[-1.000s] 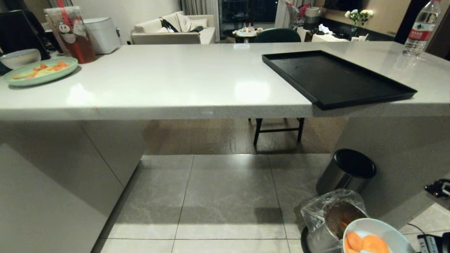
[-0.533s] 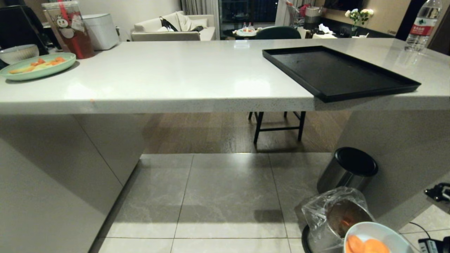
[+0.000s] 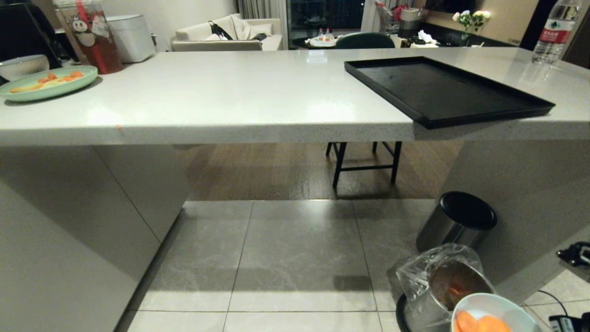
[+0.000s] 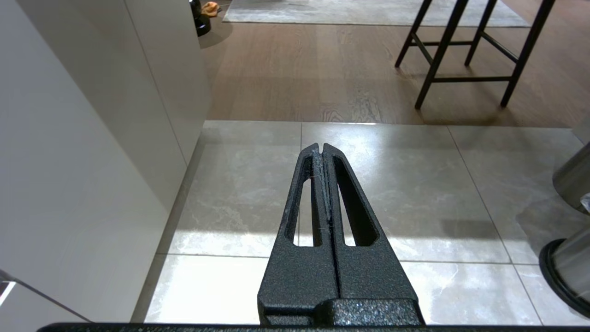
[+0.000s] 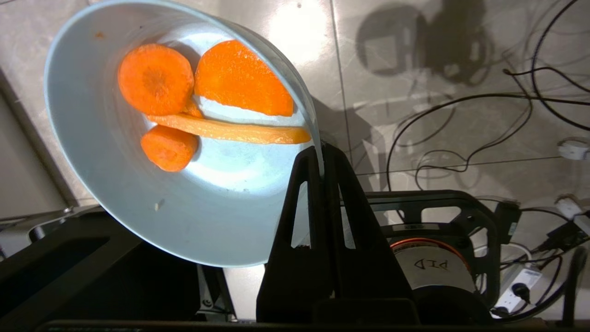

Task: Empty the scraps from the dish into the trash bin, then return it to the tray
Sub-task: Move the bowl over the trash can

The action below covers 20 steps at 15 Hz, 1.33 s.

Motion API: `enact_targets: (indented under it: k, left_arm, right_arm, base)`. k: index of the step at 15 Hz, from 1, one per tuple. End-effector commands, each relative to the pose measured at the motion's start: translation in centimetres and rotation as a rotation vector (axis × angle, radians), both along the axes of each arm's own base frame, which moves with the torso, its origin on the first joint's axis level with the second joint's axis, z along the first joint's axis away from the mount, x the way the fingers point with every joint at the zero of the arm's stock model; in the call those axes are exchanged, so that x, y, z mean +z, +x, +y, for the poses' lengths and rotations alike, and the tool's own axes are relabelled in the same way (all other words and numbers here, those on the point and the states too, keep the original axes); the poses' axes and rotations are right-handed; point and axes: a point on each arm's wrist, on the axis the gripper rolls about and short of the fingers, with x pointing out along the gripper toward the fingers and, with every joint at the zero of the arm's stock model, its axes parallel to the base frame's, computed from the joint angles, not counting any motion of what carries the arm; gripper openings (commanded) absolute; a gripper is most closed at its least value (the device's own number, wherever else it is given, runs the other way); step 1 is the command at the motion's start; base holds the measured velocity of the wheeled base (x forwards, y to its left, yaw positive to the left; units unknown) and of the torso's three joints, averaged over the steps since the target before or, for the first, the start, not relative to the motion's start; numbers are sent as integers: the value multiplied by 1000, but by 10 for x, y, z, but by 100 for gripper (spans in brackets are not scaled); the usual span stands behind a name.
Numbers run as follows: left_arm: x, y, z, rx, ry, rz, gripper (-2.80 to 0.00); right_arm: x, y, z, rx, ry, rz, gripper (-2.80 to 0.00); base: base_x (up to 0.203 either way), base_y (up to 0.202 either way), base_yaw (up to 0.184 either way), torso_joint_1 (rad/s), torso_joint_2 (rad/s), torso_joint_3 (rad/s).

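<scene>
Small round light-blue dish (image 5: pixel 138 152), pinched by its rim in the right claw (image 5: pixel 321 161), whose two black fingers are closed tight on the thin wall; in the head view the dish (image 3: pixel 495 313) sits at the 5 o'clock corner, just beside the mouth of the small round metal trash bin (image 3: pixel 442 286) lined with crinkled clear plastic. Orange carrot scraps (image 5: pixel 203 101), three rounds and one long strip, lie in the tilted bowl, not yet tipped out. Steel cylinder bin with black domed lid (image 3: pixel 458 221) stands at 12 o'clock from the lined bin. Large flat black rectangular tray (image 3: pixel 442 90) rests bare on the grey table (image 3: pixel 230 101), toward 1 o'clock. Left claw (image 4: pixel 322 152) is closed on nothing, parked above the tiled floor (image 3: pixel 299 258). To do the step well: carry the lowest rim over the bag's opening before tilting further, and roll slowly so the slices slide inside rather than onto the floor
</scene>
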Motion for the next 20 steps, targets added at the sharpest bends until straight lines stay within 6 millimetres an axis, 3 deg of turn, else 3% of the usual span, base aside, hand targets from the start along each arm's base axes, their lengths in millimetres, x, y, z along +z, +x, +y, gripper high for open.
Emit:
enact_targets:
  k: [1, 20]
  left_arm:
    - [0, 0, 0, 0, -1, 0, -280]
    - [0, 0, 0, 0, 0, 0, -280]
  right_arm:
    - [1, 0, 0, 4, 10, 5, -280]
    - [1, 4, 2, 10, -3, 12, -280]
  base:
    - [0, 0, 0, 0, 0, 0]
    - [0, 0, 0, 0, 0, 0]
